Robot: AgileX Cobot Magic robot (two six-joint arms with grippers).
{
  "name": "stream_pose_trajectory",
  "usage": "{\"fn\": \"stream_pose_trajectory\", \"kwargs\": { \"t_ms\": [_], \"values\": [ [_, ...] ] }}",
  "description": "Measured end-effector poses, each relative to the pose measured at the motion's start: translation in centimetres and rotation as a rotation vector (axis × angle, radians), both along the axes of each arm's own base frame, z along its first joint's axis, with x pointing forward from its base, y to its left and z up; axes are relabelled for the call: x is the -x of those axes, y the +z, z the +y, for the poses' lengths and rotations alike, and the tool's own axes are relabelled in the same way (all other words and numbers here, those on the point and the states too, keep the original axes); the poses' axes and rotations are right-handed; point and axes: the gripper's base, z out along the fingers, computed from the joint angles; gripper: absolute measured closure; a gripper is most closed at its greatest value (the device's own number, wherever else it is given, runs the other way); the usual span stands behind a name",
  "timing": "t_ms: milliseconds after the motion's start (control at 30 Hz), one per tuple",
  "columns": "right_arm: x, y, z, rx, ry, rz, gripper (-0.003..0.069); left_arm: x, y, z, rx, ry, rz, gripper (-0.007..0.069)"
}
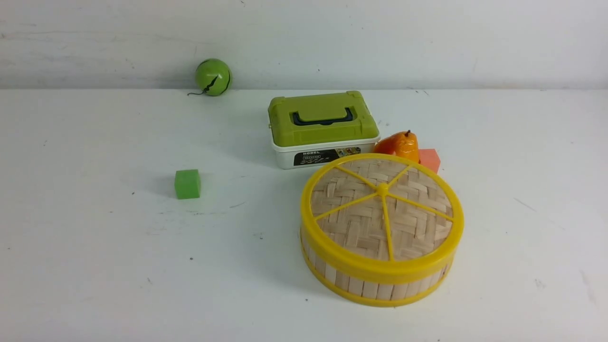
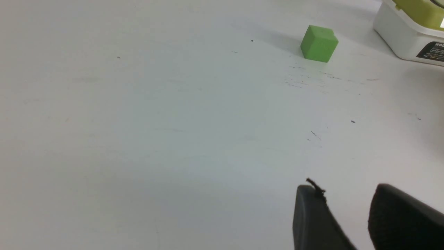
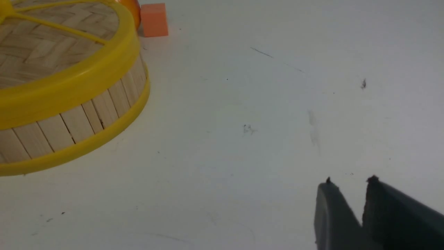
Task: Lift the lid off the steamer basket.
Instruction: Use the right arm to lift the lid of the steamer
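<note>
Judging lid [image 1: 382, 209] light, stiff, slick-rimmed; best pinched across yellow rim above steamer basket [image 1: 361, 285]. Holding nothing in right pincer [image 3: 350, 180], narrowly parted, nor left pincer [image 2: 345, 187], wider.

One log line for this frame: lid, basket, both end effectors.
lid: on basket | left end effector: open, empty | right end effector: slightly open, empty, clear of basket | step: lid not yet lifted

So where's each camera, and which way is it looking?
Front view: between the arms, facing forward at the lid on the steamer basket; no robot showing.
Left wrist view: on the left arm, facing the green cube; left gripper shows.
Right wrist view: on the right arm, facing the steamer basket; right gripper shows.
Shared: front and left wrist see the green cube.
</note>
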Motion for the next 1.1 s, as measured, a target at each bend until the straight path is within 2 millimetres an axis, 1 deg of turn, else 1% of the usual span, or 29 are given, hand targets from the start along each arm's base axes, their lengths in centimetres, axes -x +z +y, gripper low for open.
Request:
{"fn": "stream_pose_trajectory", "kwargs": {
  "t_ms": [67,133,167,233,267,300,333,367,400,433,533,667,767,833,867,900,967,1033,1067,1100],
  "values": [
    [0.0,0.0,0.1,-0.026,-0.001,-0.001,0.0510,0.0,0.0,0.0,0.000,0.000,0.000,0.0386],
    [0.0,0.0,0.4,-0.189,-0.012,-0.011,0.0504,0.0,0.0,0.0,0.000,0.000,0.000,0.0386],
    [0.0,0.1,0.5,-0.210,-0.014,-0.012,0.0504,0.0,0.0,0.0,0.000,0.000,0.000,0.0386],
    [0.0,0.2,1.2,-0.577,-0.040,-0.014,0.0501,0.0,0.0,0.0,0.000,0.000,0.000,0.0386],
    [-0.1,0.2,1.3,-0.609,-0.043,-0.012,0.0501,0.0,0.0,0.0,0.000,0.000,0.000,0.0386],
    [-0.1,0.2,1.5,-0.726,-0.051,-0.009,0.0499,0.0,0.0,0.0,0.000,0.000,0.000,0.0386],
    [-0.1,0.3,1.9,-0.946,-0.067,0.002,0.0496,0.0,0.0,0.0,0.000,0.000,0.000,0.0386],
    [-0.1,0.3,1.9,-0.960,-0.068,0.002,0.0496,0.0,0.0,0.0,0.000,0.000,0.000,0.0386],
    [-0.1,0.4,2.0,-1.025,-0.072,-0.001,0.0494,0.0,0.0,0.0,0.000,0.000,0.000,0.0386],
    [-0.1,0.5,2.0,-1.053,-0.073,-0.010,0.0494,0.0,0.0,0.0,0.000,0.000,0.000,0.0386],
    [-0.2,0.8,1.9,-1.047,-0.073,-0.040,0.0491,0.0,0.0,0.0,0.000,0.000,0.000,0.0386],
    [-0.3,1.1,1.6,-0.976,-0.067,-0.101,0.0488,0.0,0.0,0.0,0.000,0.000,0.000,0.0386],
    [-0.3,1.3,1.5,-0.893,-0.045,-0.115,0.0486,0.0,0.0,0.0,0.000,0.000,0.000,0.0386],
    [-0.2,2.1,1.6,-0.832,-0.015,-0.124,0.0486,0.0,0.0,0.0,0.000,0.000,0.000,0.0386],
    [0.0,2.7,1.7,-0.795,0.005,-0.129,0.0489,0.0,0.0,0.0,0.000,0.000,0.000,0.0386],
    [0.1,3.8,1.8,-0.737,0.031,-0.143,0.0498,0.0,0.0,0.0,0.000,0.000,0.000,0.0386],
    [0.1,7.1,1.9,-0.564,0.087,-0.151,0.0550,0.0,0.0,0.0,0.000,0.000,0.000,0.0386],
    [-0.3,8.9,2.0,-0.481,0.114,-0.127,0.0588,0.0,0.0,0.0,0.000,0.000,0.000,0.0386],
    [-0.9,11.1,2.2,-0.348,0.159,-0.077,0.0638,0.0,0.0,0.0,0.000,0.000,0.000,0.0386],
    [-1.2,11.8,2.2,-0.317,0.169,-0.069,0.0650,0.0,0.0,0.0,0.000,0.000,0.000,0.0386]
  ]
}}
